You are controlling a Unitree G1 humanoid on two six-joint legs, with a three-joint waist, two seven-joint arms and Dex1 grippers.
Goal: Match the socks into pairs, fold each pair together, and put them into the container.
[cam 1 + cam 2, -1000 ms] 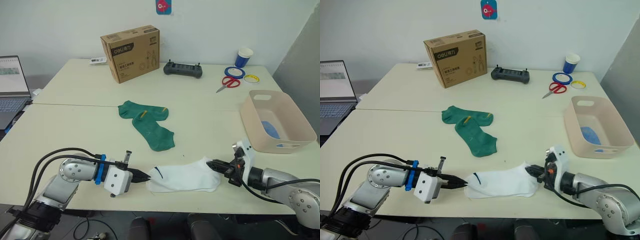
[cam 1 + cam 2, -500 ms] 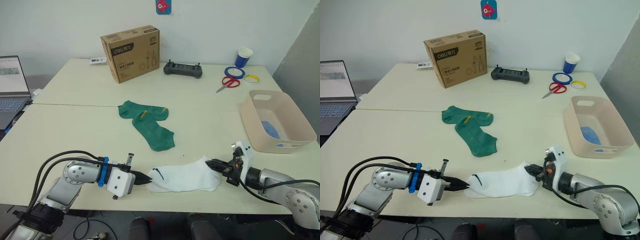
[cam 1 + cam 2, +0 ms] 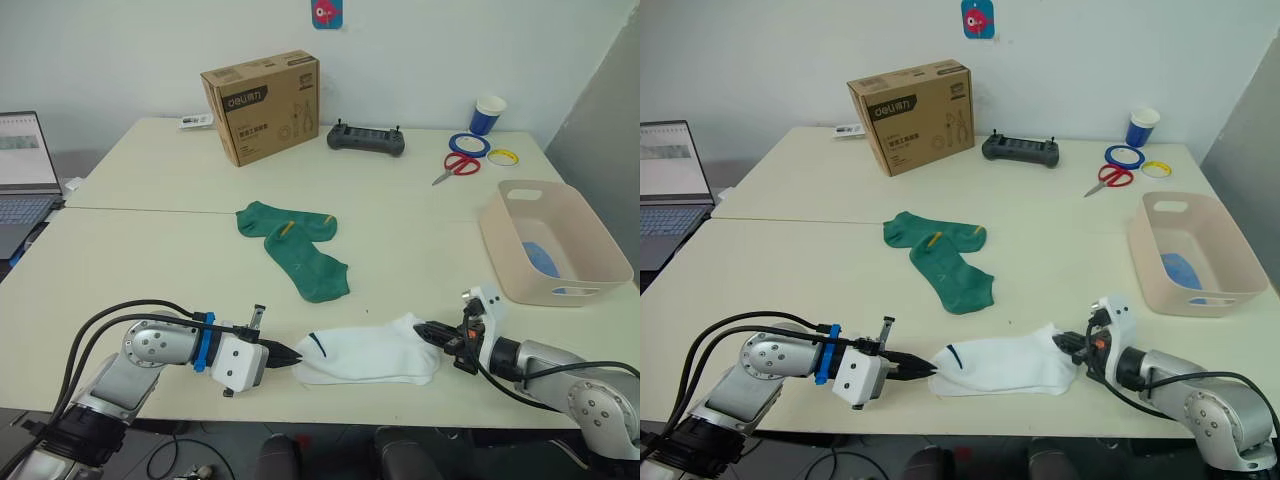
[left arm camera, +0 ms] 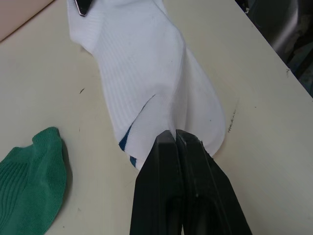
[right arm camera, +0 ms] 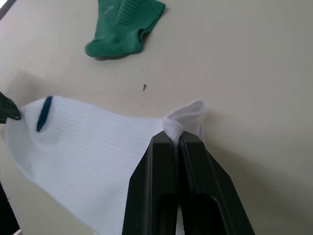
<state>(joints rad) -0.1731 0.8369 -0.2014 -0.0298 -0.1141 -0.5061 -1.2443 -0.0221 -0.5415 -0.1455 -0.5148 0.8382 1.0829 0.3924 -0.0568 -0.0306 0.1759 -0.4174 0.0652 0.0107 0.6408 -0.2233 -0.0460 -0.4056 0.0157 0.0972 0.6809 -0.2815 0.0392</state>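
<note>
Two black-fingered grippers have hold of the soft white ankle socks (image 3: 368, 352) lying near the front edge of your pale cream table (image 3: 150, 250). Your left gripper (image 3: 290, 355) has its fingers (image 4: 168, 161) pressed tight together on the sock end that carries a short dark blue mark, as the left wrist view shows. Your right gripper (image 3: 432, 334) is pinched closed on the opposite end, where the right wrist view shows a small bunch of white fabric caught between its fingers (image 5: 164, 152). The white fabric lies flat on the table between the two grippers, stretched along the front edge.

You can see the two dark green socks with small yellow marks (image 3: 295, 245) further back, near the table's middle, overlapping each other and well apart from the white ones. Your pale pink-beige rectangular plastic basin (image 3: 590, 243) sits at the right side of the table, with a light blue sock bundle (image 3: 542, 258) lying inside it.

Along the far side stand a brown cardboard box (image 3: 262, 107), a dark handheld controller (image 3: 366, 138), red-handled scissors (image 3: 457, 166), a blue tape roll (image 3: 468, 144), a yellow tape ring (image 3: 502, 157) and a blue paper cup (image 3: 488, 114). An open laptop (image 3: 22, 175) sits off the table's left.
</note>
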